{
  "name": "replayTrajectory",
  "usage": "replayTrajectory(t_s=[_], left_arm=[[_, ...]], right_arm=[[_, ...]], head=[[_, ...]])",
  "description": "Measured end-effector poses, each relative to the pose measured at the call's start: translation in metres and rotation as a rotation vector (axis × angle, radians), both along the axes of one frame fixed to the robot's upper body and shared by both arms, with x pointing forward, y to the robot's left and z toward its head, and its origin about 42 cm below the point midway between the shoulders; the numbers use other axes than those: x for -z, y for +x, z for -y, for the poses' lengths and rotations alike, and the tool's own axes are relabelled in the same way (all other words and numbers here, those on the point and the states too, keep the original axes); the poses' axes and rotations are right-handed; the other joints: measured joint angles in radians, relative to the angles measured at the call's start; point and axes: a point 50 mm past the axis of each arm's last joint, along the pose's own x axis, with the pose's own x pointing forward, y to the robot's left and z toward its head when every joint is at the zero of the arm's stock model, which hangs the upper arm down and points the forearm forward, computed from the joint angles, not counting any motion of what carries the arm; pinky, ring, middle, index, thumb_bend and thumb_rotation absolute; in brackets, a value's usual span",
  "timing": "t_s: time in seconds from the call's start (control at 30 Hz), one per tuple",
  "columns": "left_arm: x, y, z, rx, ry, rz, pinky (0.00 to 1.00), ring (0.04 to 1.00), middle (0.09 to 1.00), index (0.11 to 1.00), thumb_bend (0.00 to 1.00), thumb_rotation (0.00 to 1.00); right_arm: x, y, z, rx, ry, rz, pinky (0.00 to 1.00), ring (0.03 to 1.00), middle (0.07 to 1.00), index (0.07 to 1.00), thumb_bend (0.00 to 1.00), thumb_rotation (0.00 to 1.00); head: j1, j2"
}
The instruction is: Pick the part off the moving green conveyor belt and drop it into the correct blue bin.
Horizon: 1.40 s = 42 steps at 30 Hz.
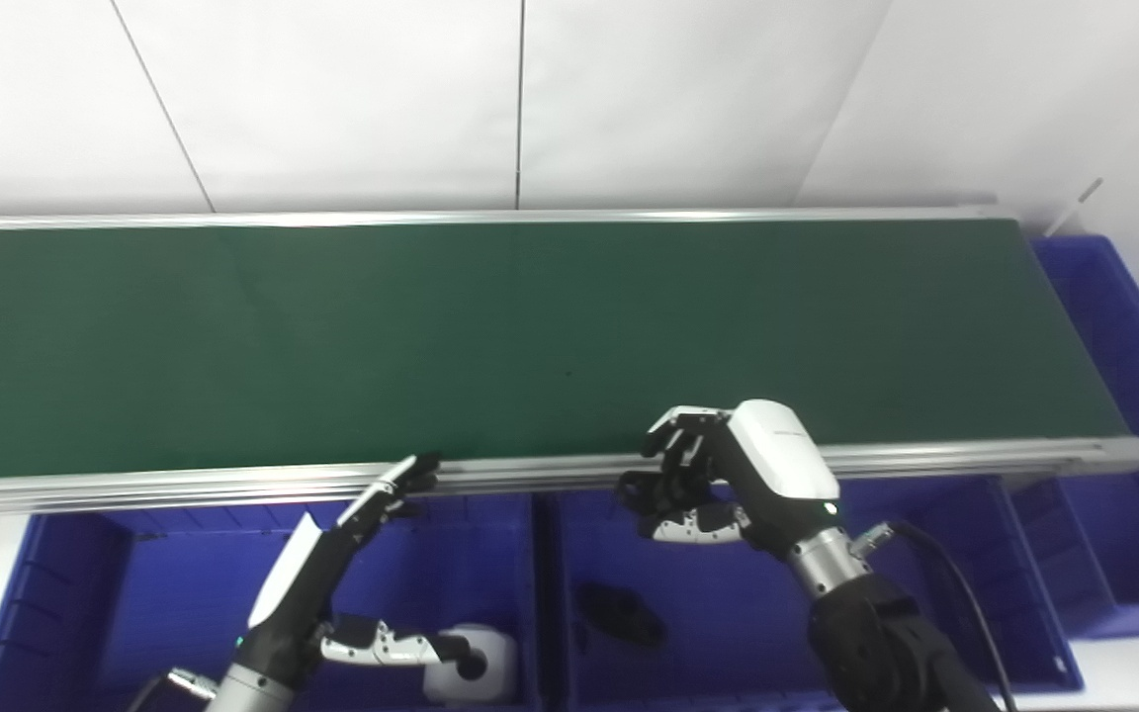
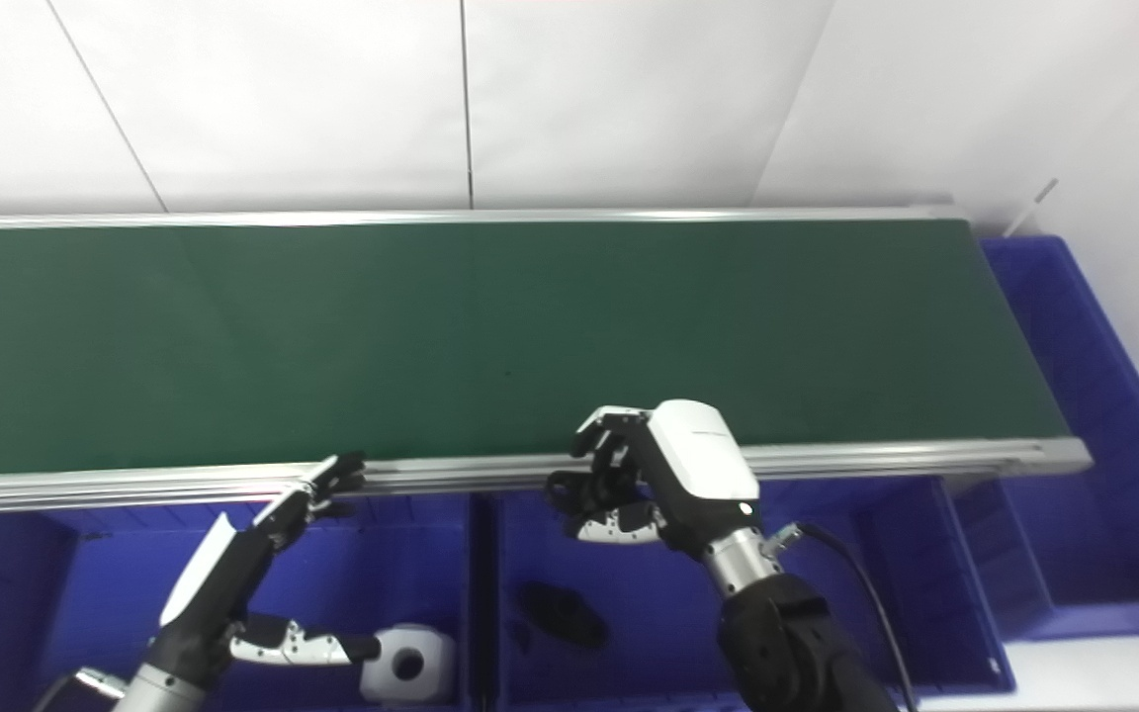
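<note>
1. While the green belt (image 1: 530,336) shows no part on it, the left hand (image 1: 332,574) is flat and wide, holding nothing, with its fingertips (image 1: 418,465) at the belt's near metal edge.
2. Below that hand, a white part (image 2: 409,665) lies in the left blue bin (image 1: 65,593).
3. Over the middle blue bin (image 1: 955,564) is the right hand (image 1: 728,475). Its fingers are curled in; I cannot tell if it holds anything.
4. A black part (image 1: 621,613) lies in that bin.
</note>
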Motion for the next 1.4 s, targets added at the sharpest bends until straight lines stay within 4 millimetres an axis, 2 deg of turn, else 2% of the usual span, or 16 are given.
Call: replayTrajectory(t_s=[0.2,0.43,0.5,0.53,0.6,0.63,0.67,0.73,0.77,0.83,0.97,1.07,1.13,1.2,1.3,1.4], left_arm=[[-0.004,0.003,0.000,0.014,-0.016,0.002,0.77,0.870,0.910,0.892,0.86,0.29],[-0.007,0.005,0.007,0.012,-0.040,0.005,0.78,0.874,0.909,0.893,0.88,0.32],[-0.008,0.005,0.008,0.018,-0.041,0.005,0.79,0.878,0.912,0.896,0.88,0.31],[-0.008,0.005,0.008,0.019,-0.039,0.004,0.78,0.874,0.909,0.892,0.89,0.32],[-0.007,0.006,0.006,0.011,-0.033,-0.001,0.78,0.871,0.906,0.890,0.89,0.32],[-0.007,0.006,0.004,0.006,-0.031,-0.002,0.77,0.870,0.906,0.891,0.88,0.32],[-0.007,0.006,0.003,0.003,-0.027,-0.001,0.78,0.872,0.909,0.893,0.88,0.32],[-0.008,0.007,0.003,0.003,-0.026,0.001,0.78,0.874,0.909,0.893,0.87,0.31],[-0.008,0.007,0.003,0.004,-0.026,0.001,0.78,0.872,0.909,0.893,0.87,0.30],[-0.008,0.007,0.004,0.006,-0.028,-0.001,0.78,0.875,0.910,0.893,0.87,0.30],[-0.009,0.004,0.004,0.001,-0.028,-0.010,0.77,0.872,0.906,0.890,0.87,0.30],[-0.011,0.004,0.004,0.005,-0.028,-0.005,0.77,0.869,0.907,0.894,0.87,0.30],[-0.010,0.003,0.003,0.006,-0.028,-0.007,0.77,0.870,0.910,0.897,0.86,0.30],[-0.011,0.003,0.004,0.010,-0.030,-0.004,0.77,0.870,0.910,0.895,0.86,0.29],[-0.012,0.003,0.003,0.007,-0.035,-0.004,0.77,0.868,0.908,0.890,0.86,0.28],[-0.012,0.002,0.003,0.007,-0.034,-0.007,0.77,0.868,0.909,0.892,0.85,0.28]], right_arm=[[0.012,-0.002,-0.006,-0.045,-0.056,-0.111,0.31,0.365,0.461,0.546,0.51,0.00],[0.039,0.017,-0.012,-0.091,-0.176,-0.259,0.35,0.380,0.469,0.548,0.51,0.00],[0.046,0.022,-0.014,-0.107,-0.211,-0.309,0.34,0.375,0.471,0.557,0.51,0.00],[0.050,0.024,-0.014,-0.115,-0.227,-0.331,0.31,0.389,0.490,0.526,0.51,0.00],[0.054,0.024,-0.014,-0.116,-0.255,-0.357,0.23,0.307,0.478,0.501,0.53,0.00],[0.053,0.025,-0.015,-0.125,-0.276,-0.362,0.21,0.284,0.475,0.648,0.55,0.00],[0.053,0.026,-0.015,-0.133,-0.294,-0.369,0.23,0.313,0.477,0.721,0.56,0.00],[0.050,0.027,-0.015,-0.152,-0.323,-0.384,0.44,0.574,0.687,0.808,0.70,0.23],[0.049,0.028,-0.015,-0.159,-0.332,-0.388,0.63,0.715,0.782,0.827,0.73,0.32],[0.048,0.027,-0.012,-0.170,-0.352,-0.400,0.84,0.837,0.864,0.853,0.76,0.44],[0.037,0.017,-0.009,-0.191,-0.359,-0.425,0.99,0.960,0.950,0.897,0.86,0.63],[0.016,0.000,-0.007,-0.166,-0.312,-0.386,1.00,0.983,0.973,0.912,0.90,0.65],[0.005,-0.009,-0.004,-0.147,-0.275,-0.357,1.00,0.982,0.974,0.905,0.92,0.63],[0.001,-0.017,0.002,-0.116,-0.237,-0.344,0.99,0.971,0.970,0.910,0.93,0.63],[-0.014,-0.033,0.009,-0.078,-0.159,-0.312,0.91,0.909,0.927,0.898,0.93,0.62],[-0.025,-0.041,0.015,-0.048,-0.054,-0.265,0.76,0.829,0.859,0.850,0.92,0.58]], head=[[-0.005,0.009],[-0.009,0.025],[-0.008,0.026],[-0.008,0.026],[-0.011,0.028],[-0.011,0.028],[-0.009,0.029],[-0.009,0.029],[-0.009,0.029],[-0.008,0.029],[-0.006,0.032],[-0.009,0.029],[-0.009,0.029],[-0.011,0.028],[-0.009,0.026],[-0.003,0.025]])
